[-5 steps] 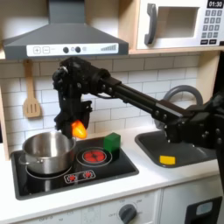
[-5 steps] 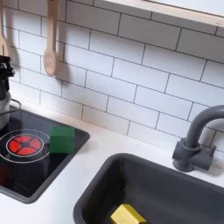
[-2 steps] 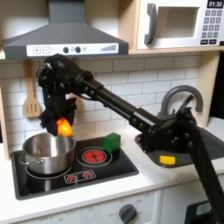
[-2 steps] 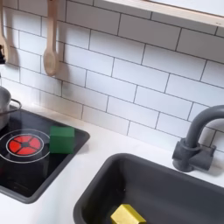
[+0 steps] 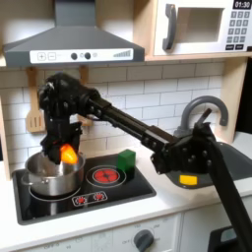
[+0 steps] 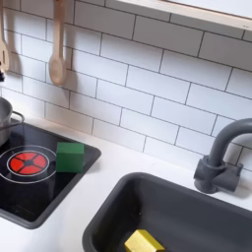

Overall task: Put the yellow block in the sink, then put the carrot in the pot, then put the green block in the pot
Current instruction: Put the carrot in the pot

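In the first exterior view we see the gripper [image 5: 66, 154] clamped on the carrot [image 5: 68, 155], hanging just above the open mouth of the pot [image 5: 51, 173]. Taking the pot as our mark, the green block [image 5: 126, 159] sits on the stovetop [image 5: 108, 192] well off toward the first exterior view's right, and the sink [image 5: 232, 162] lies farther that way.

In the second exterior view we catch the pot [image 6: 5, 122] at the second exterior view's left edge, the green block [image 6: 69, 156] near it on the stovetop [image 6: 30, 192], and the yellow block [image 6: 144, 241] lying in the sink [image 6: 197, 212] beside the faucet [image 6: 219, 157].
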You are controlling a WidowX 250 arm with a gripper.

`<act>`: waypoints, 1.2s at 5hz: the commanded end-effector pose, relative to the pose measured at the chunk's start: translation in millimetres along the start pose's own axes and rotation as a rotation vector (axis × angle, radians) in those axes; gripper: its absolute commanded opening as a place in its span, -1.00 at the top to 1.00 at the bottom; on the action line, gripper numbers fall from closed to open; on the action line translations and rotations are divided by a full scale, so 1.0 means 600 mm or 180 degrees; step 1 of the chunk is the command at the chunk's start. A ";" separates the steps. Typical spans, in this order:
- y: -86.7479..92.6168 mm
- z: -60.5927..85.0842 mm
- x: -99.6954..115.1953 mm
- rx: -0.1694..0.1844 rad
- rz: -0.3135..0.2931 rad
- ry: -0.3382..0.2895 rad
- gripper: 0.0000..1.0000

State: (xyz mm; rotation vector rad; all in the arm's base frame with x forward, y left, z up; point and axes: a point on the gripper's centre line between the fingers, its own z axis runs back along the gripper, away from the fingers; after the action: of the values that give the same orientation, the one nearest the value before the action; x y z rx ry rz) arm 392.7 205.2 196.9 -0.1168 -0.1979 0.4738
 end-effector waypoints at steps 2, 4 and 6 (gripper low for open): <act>0.000 -0.009 -0.019 0.0012 -0.0060 0.0037 -1.00; -0.005 0.008 -0.017 -0.0032 -0.0089 -0.0030 -1.00; -0.031 0.046 -0.032 -0.0117 -0.0229 -0.0179 -1.00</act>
State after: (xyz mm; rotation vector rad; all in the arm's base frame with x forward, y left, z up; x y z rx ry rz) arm 376.1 186.2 221.3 -0.1325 -0.2575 0.4139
